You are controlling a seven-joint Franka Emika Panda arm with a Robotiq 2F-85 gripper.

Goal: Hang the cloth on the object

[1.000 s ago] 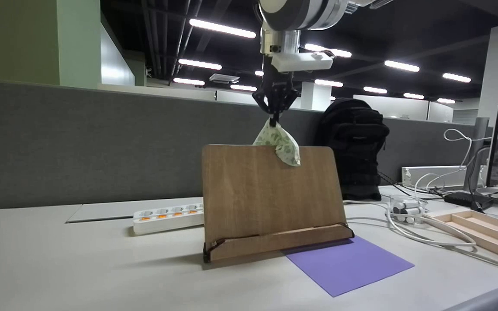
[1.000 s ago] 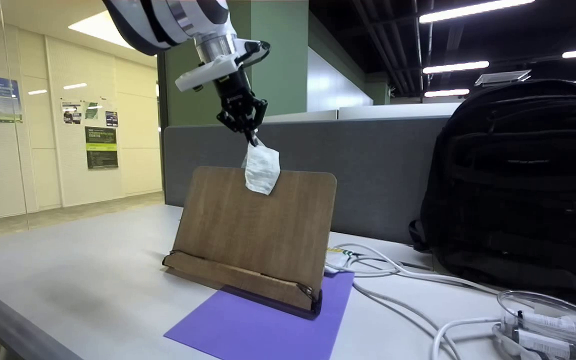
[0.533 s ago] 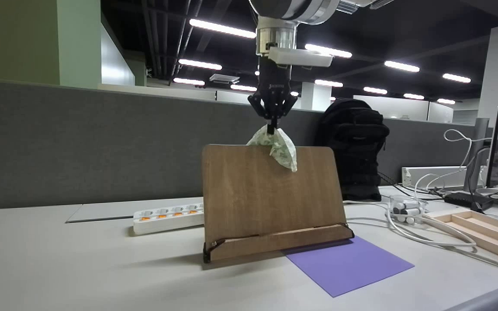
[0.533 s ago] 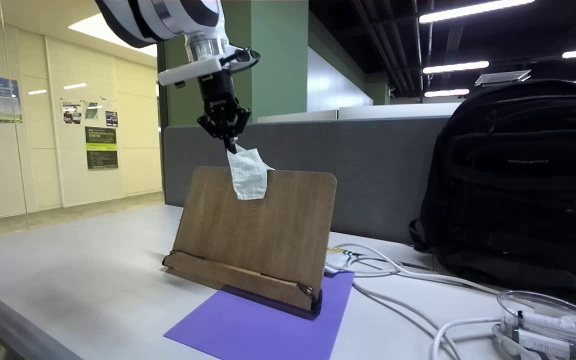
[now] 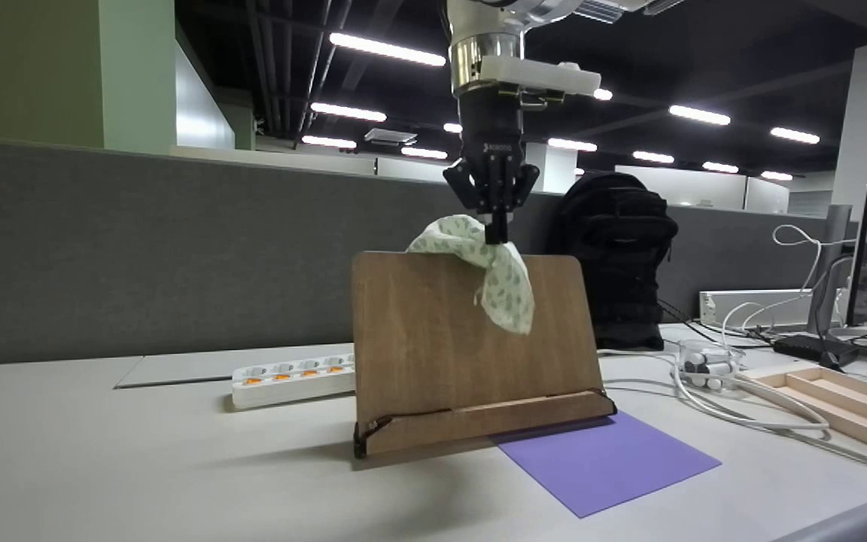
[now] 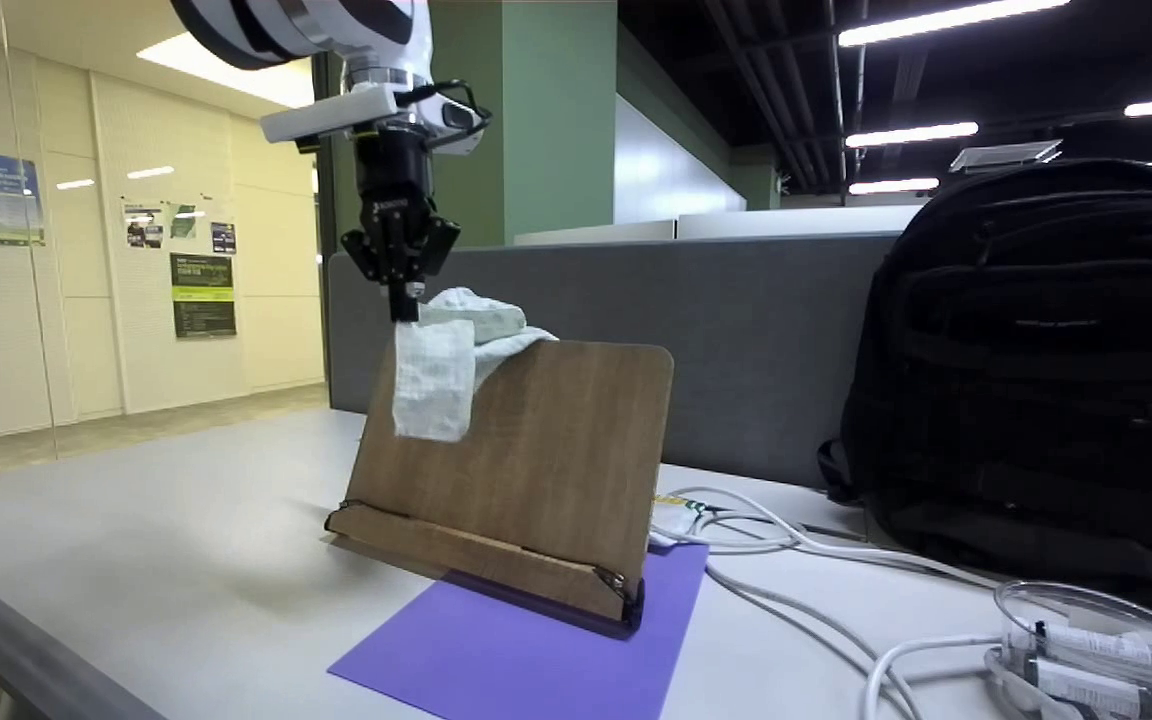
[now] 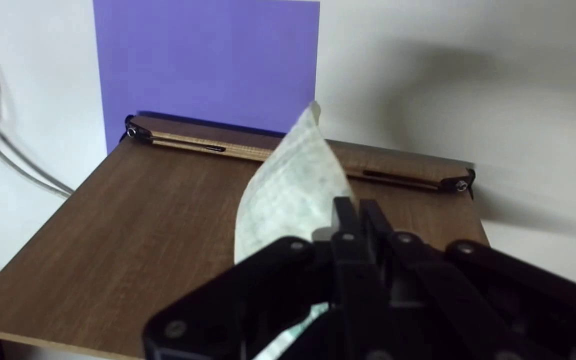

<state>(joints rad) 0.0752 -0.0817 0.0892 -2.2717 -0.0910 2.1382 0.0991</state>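
Cylinders [image 6: 1102,647] in clear dish [image 6: 1021,625], cloth [image 6: 434,385] over board [image 6: 536,455]

Stand [image 5: 463,346]: brown wood grain, black at the lower corners. Cloth [image 5: 509,293], at the stand's top edge: off-white — green print. Gripper [image 5: 497,235], above the stand: black. Sheet [image 5: 608,463], partly beneath the stand: solid purple. Surface [image 5: 140,452], under the stand: white. Power strip [image 5: 290,382], near the stand: white — orange patches. Backpack [image 5: 622,263], behind the stand: black.

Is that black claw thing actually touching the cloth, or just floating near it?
Touching. An exterior view shows the gripper shut on the cloth, with a flap hanging straight down from the grip.
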